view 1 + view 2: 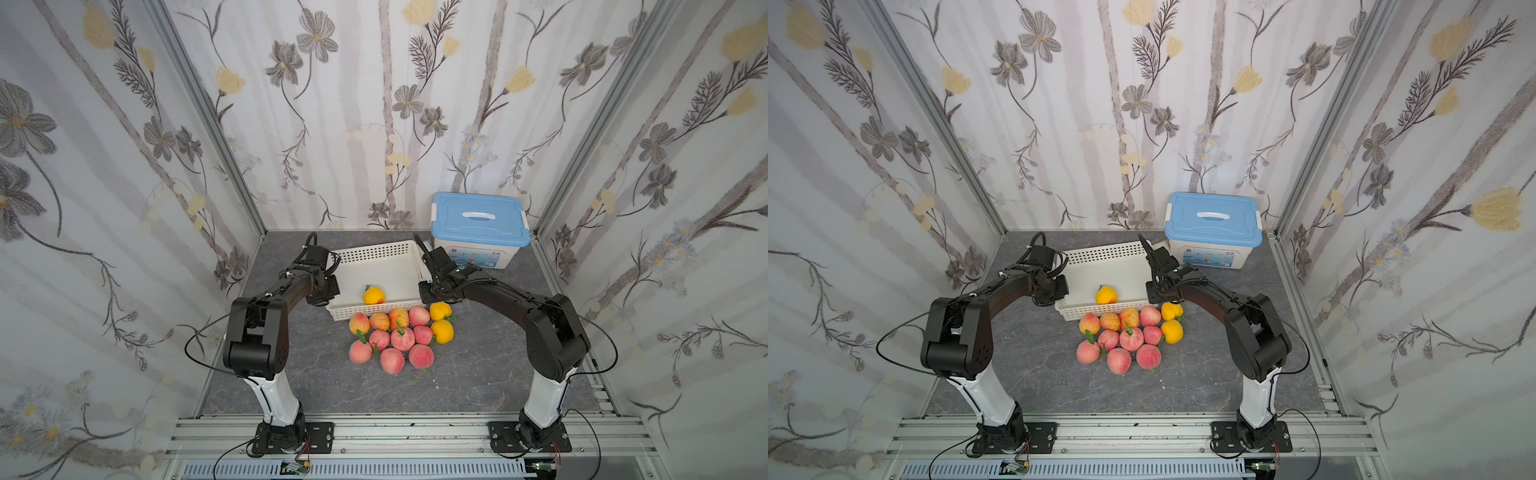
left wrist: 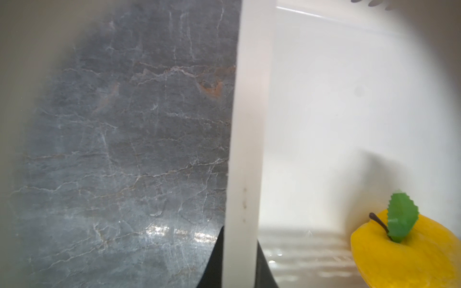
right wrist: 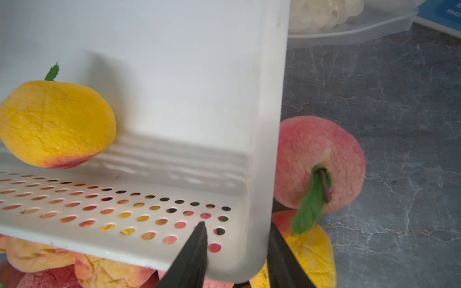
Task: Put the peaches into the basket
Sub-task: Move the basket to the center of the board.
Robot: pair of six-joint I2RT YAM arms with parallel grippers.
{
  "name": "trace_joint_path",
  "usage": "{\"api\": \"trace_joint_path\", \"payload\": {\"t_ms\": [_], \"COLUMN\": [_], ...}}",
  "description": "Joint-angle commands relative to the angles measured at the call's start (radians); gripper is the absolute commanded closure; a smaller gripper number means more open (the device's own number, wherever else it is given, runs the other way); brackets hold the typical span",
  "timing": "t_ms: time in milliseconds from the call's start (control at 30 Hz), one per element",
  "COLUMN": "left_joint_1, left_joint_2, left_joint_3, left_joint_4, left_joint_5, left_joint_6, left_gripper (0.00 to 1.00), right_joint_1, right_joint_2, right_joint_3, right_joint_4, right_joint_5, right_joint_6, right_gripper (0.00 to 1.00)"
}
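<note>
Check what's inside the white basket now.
One yellow peach lies by the front wall of the basket; the remaining visible floor is bare. In both top views the left end effector and right end effector, clamped on its side walls, cover parts of those walls.

I read the basket (image 1: 374,252) as smooth white plastic with a soft sheen, its walls punched with round holes. The peaches (image 1: 402,338) look matt, with crinkled, cracked skins and leaves like thin green plastic. The counter (image 1: 478,374) is grey, stone-veined and faintly glossy. The blue lid (image 1: 457,232) is shiny plastic.
</note>
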Motion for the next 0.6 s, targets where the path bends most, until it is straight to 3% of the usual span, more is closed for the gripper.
{"api": "trace_joint_path", "payload": {"t_ms": [0, 133, 200, 300, 567], "left_joint_1": [-0.001, -0.001, -0.001, -0.001, -0.005], "left_joint_2": [-0.028, -0.028, -0.026, -0.031, -0.105], "left_joint_3": [-0.025, -0.039, -0.041, -0.034, -0.012], "left_joint_4": [0.012, 0.023, 0.031, 0.030, 0.005], "left_joint_5": [-0.006, -0.006, -0.007, -0.012, -0.018], "left_joint_6": [-0.033, -0.041, -0.049, -0.053, -0.061], "left_gripper": [0.90, 0.76, 0.62, 0.53, 0.38], "right_joint_1": [0.020, 0.020, 0.019, 0.016, 0.000], "right_joint_2": [-0.018, -0.012, -0.012, -0.031, -0.156], "right_joint_3": [-0.027, -0.026, -0.018, -0.014, -0.028], "right_joint_4": [0.064, 0.065, 0.062, 0.064, 0.032], "right_joint_5": [-0.058, -0.040, -0.027, -0.024, -0.040], "right_joint_6": [0.014, 0.017, 0.018, 0.018, 0.029], "right_gripper": [0.59, 0.54, 0.47, 0.31, 0.19]}}
